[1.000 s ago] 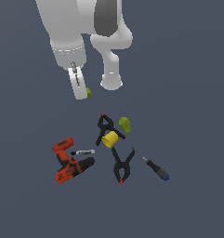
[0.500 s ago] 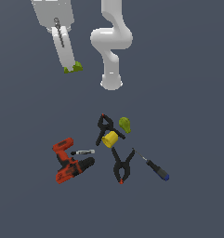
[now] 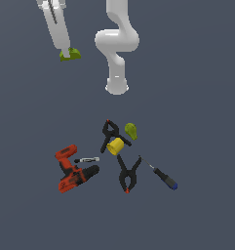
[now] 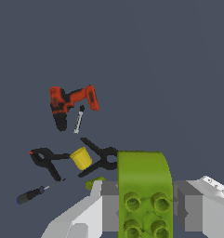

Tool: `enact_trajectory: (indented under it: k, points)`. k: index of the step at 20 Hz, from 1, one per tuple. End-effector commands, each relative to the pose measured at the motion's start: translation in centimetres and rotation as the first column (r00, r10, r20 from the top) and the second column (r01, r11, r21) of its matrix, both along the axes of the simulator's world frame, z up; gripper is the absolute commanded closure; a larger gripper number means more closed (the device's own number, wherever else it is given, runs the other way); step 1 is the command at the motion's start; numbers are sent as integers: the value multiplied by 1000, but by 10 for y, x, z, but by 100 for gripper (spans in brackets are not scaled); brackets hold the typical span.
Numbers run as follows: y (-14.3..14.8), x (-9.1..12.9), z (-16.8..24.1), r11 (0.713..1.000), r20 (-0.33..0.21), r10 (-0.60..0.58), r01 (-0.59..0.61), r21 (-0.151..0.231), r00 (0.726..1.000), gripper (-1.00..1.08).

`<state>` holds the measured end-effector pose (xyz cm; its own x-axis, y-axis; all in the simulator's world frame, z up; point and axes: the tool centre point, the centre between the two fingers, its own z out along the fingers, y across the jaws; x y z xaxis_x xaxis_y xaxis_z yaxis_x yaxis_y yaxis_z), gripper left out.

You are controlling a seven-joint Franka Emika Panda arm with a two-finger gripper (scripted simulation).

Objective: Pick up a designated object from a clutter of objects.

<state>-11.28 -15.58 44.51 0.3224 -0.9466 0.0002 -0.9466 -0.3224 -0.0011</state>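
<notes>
Arm reaches toward 11 o'clock in the exterior view, its claw (image 3: 66, 51) clamped on the green lump (image 3: 70, 54), lifted high above the surface (image 3: 197, 122). The lump's long axis points toward 3 o'clock. Compared with 0.5 s earlier, claw and lump sit nearer the frame's top; drill (image 3: 72, 170), clamps (image 3: 127, 175), cup (image 3: 115, 146) unchanged.

The only thing here outside the task is the floor (image 3: 202, 73); it is a flat, matte surface of dark slate blue-grey; in the exterior view it fills the whole picture, from the near edge to the far edge and across from left to right, in one even tone; in the wrist view the same floor (image 4: 155, 56) forms the whole background, again plain and dark.
</notes>
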Motion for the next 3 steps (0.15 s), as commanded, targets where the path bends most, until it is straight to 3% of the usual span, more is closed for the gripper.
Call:
enact_trajectory:
  k: [1, 3]
  points:
    - [-1, -1, 4, 1000, -1, 1, -1, 0, 1000, 108]
    - [-1, -1, 5, 1000, -1, 1, -1, 0, 1000, 108]
